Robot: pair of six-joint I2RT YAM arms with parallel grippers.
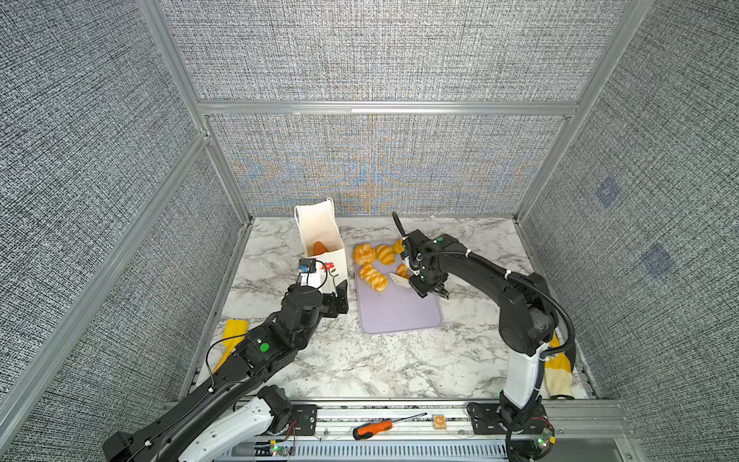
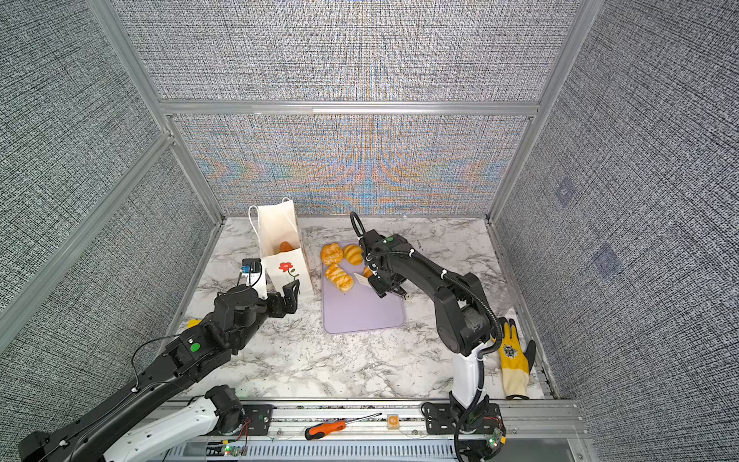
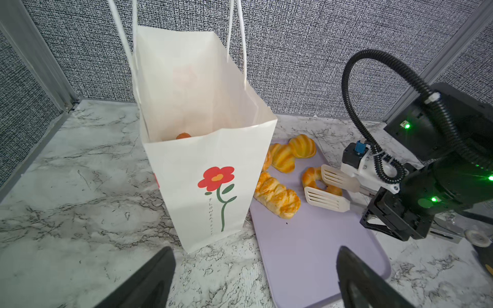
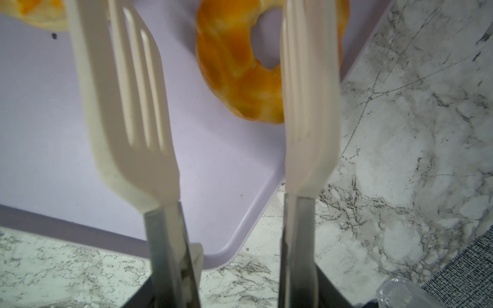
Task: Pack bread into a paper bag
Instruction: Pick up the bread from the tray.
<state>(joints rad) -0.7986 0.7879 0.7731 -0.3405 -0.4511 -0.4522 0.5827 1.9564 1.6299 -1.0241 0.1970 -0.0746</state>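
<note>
- While your left gripper (image 3: 256, 253) hangs just in front of the paper bag (image 3: 202, 165), its jaws are spread wide with nothing between them.
- That bag stands upright and open at the back of the marble table (image 1: 360, 360), just beside the lilac tray (image 1: 400, 316). Only the left wrist view shows you its red flower print head-on.
- Both top views look down into the bag and show only the upper part of the orange-brown triangle (image 1: 319, 248) on its floor. The left wrist view catches only its tip above the near rim.
- Your right gripper (image 1: 424, 285) is clamped on the steel arms of the cream slotted tongs (image 3: 324, 201). The blades stand apart, squeezing nothing.
- The right wrist view shows the ring doughnut (image 4: 234, 66) lying on the tray beyond the blades, partly behind one. You cannot tell whether that blade touches it.
- On the tray's far half lie a round bun (image 1: 364, 253), a striped roll (image 1: 384, 254) and a braided roll (image 1: 373, 277).
- A shell-striped bun (image 3: 302, 146) shows whole from the left wrist; from above the right arm half hides it.
- A yellow glove (image 2: 514, 360) shows whole in a top view.
</note>
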